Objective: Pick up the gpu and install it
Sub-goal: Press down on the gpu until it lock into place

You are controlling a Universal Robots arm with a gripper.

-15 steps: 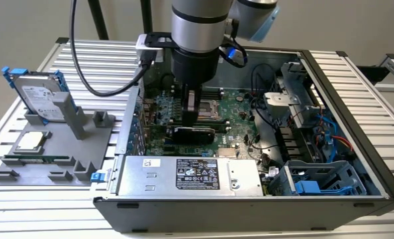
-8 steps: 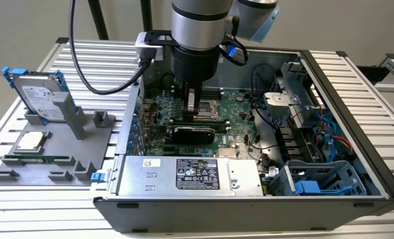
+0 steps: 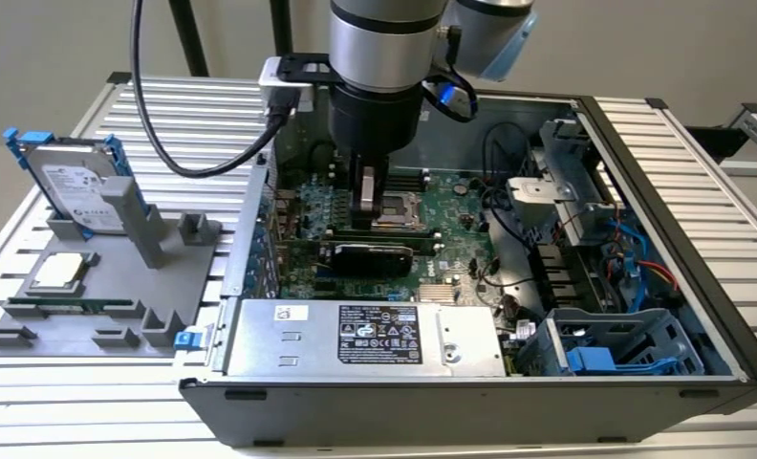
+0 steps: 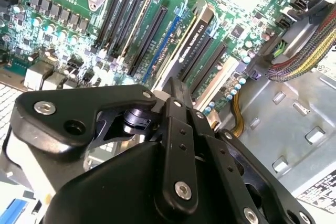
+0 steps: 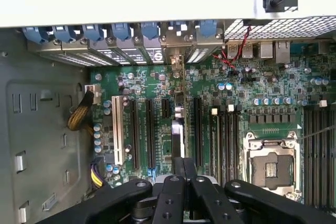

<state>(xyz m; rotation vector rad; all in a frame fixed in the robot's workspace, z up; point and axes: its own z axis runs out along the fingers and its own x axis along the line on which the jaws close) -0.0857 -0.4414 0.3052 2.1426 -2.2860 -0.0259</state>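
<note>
The gpu stands on edge in a slot of the green motherboard inside the open computer case. Its black cooler faces the power supply. In both wrist views the gpu shows edge-on among the long black slots, with its bracket end at the case's rear wall. My gripper hangs just above the card, with its fingers together and nothing between them. The fingertips sit over the card's middle, and I cannot tell whether they touch it.
A grey fixture at the exterior view's left holds a silver hard drive in a blue frame, a processor chip and a memory stick. The power supply, drive cage and cables crowd the case.
</note>
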